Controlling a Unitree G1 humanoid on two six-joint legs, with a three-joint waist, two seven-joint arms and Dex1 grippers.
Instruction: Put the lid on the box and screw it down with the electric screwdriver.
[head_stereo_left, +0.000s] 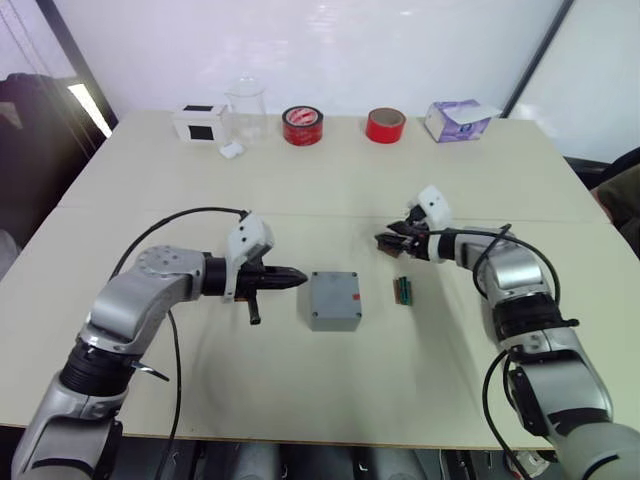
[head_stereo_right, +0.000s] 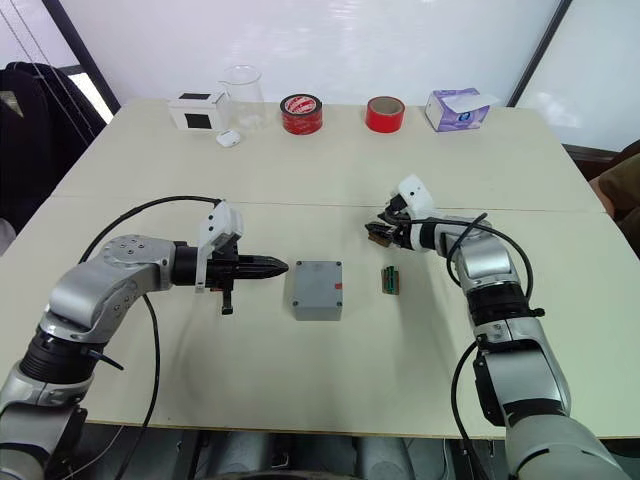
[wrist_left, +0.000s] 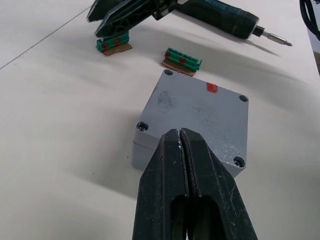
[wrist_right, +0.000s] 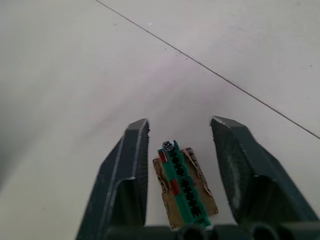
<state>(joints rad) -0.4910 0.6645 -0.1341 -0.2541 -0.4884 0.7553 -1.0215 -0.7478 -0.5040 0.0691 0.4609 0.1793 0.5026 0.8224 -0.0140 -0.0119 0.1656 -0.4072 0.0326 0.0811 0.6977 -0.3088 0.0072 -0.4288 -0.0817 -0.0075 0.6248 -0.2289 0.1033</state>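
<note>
**Lid seated on box; both grippers empty beside it**

The table carries all items. Along its far edge stand, from the robot's left, a white box with a black square, a clear beaker, a printed red tape roll, a plain red tape roll and a tissue box.

The left gripper hovers just beside the left side of the box, fingers pressed together with nothing between them. The right gripper sits toward the right of the table's middle, fingers spread apart around a green screw strip without touching it.

The box rests near the middle of the table. The lid lies flush on top, with a small red mark near one edge and screw holes at its corners.

In the left wrist view, the electric screwdriver appears beyond the box, bit exposed.

A second green screw strip lies just right of the box.
</note>
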